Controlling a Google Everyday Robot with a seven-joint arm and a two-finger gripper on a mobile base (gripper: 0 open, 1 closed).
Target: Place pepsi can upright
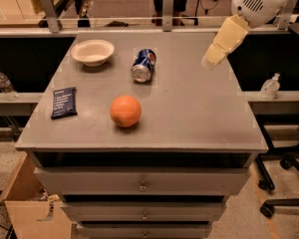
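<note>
Approach step: the hand [213, 59] hangs over the surface [199, 113], whether released or clenched I cannot tell, with the pepsi can [143, 65] lying on its side well apart from it toward the bowl [92, 52], so next it must cross and descend onto the can.

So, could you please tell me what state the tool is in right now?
Tool: open or closed cannot be told; it hangs over the far right of the table, apart from the can lying on its side.

Pincer [210, 59] right — bare tabletop [189, 108] to can [143, 65]
</note>
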